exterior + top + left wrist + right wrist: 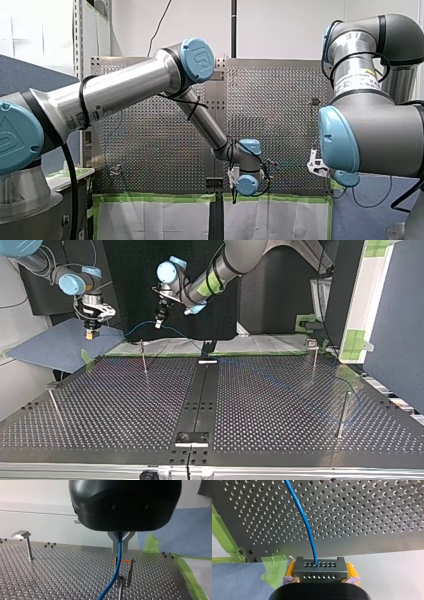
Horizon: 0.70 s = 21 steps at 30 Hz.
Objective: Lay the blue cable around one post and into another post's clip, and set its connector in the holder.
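Note:
The blue cable hangs between my two grippers above the table's far edge. My left gripper is shut on the cable; in its wrist view the metal fingers pinch it above a slim post with a clip. My right gripper, at the top view's left beyond the table, is shut on the cable's grey connector, held between yellow pads. From the connector the cable rises over the perforated plate.
Thin posts stand on the plate at the far left, far right, near right and near left. A dark rail runs down the middle with a bracket at each end. Green tape edges the table.

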Each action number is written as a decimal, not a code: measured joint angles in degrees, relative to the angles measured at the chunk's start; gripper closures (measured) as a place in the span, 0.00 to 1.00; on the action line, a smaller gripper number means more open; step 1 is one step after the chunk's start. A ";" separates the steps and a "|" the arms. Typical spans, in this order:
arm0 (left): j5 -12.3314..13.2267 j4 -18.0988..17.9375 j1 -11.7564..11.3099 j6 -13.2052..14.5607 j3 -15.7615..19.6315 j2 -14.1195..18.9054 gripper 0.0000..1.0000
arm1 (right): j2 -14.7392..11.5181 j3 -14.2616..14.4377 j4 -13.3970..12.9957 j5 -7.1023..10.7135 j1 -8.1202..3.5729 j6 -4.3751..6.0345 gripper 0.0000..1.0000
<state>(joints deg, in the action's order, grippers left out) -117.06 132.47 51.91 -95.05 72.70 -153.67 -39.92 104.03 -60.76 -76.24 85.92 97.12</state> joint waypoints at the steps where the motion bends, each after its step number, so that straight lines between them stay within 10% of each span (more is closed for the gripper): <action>1: 0.09 -0.01 0.00 -0.04 0.00 0.00 1.00 | 0.01 0.00 -0.04 -0.03 0.02 0.08 1.00; 21: 1.57 -1.06 -1.87 -1.20 0.15 -1.86 1.00 | 0.03 0.01 -1.10 0.03 0.34 1.73 1.00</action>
<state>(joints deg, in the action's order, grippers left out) -115.49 131.42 50.04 -96.25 72.86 -155.53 -39.89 104.04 -61.86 -76.21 86.26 98.85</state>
